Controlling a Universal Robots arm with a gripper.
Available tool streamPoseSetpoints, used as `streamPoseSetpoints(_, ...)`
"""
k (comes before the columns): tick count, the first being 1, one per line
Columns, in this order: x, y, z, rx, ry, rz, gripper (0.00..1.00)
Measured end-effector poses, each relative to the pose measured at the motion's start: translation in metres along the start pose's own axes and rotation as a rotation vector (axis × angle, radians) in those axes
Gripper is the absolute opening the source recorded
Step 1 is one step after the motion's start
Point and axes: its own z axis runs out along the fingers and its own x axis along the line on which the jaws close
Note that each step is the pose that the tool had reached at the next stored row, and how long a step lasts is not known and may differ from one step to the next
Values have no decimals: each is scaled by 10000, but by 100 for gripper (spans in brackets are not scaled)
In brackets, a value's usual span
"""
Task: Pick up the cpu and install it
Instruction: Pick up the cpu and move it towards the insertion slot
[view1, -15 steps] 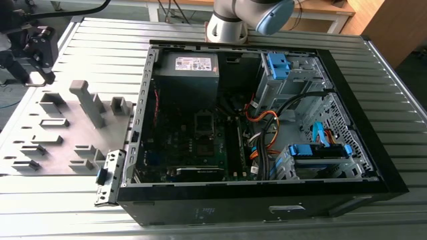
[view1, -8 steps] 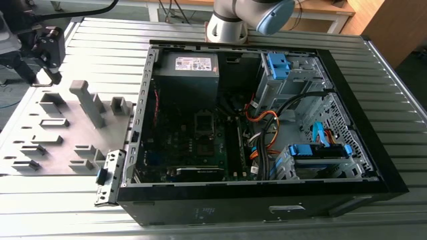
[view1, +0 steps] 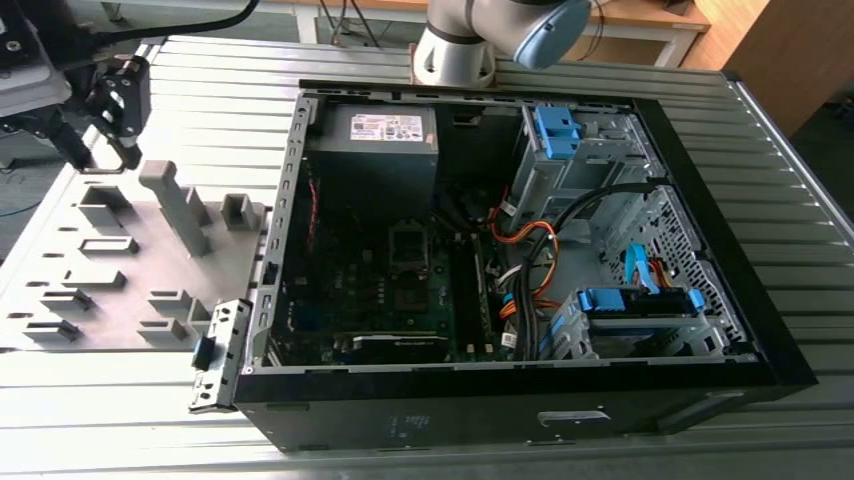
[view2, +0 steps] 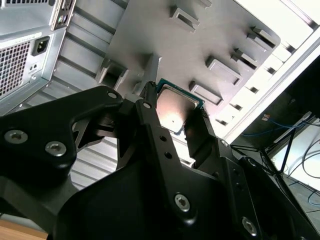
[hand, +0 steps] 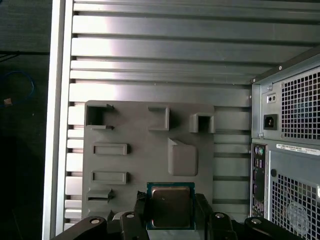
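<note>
Pincer (hand: 171, 212) pinches the cpu (hand: 170, 202) by 2 opposite edges above the grey fixture tray (hand: 130, 130); best to keep the chip level and the grip steady.

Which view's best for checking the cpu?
First wrist view: the cpu faces the camera, its metal top plain to see, held in the gripper. Second wrist view shows it tilted, partly covered. Exterior view: too small to tell.

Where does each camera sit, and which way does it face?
Exterior view: off the arm, high, looking down into the open computer case and grey tray; arm base and end effector show.
First wrist view: on the arm, facing the tray and case's rear; fingers show.
Second wrist view: on the arm, slanting across the tray; end effector's body shows.
Both wrist views share the gripped cpu.
</note>
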Motion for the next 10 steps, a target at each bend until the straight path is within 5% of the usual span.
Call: streamPoseSetpoints(10, -194, -3, 2, 1, 1, 0, 47)
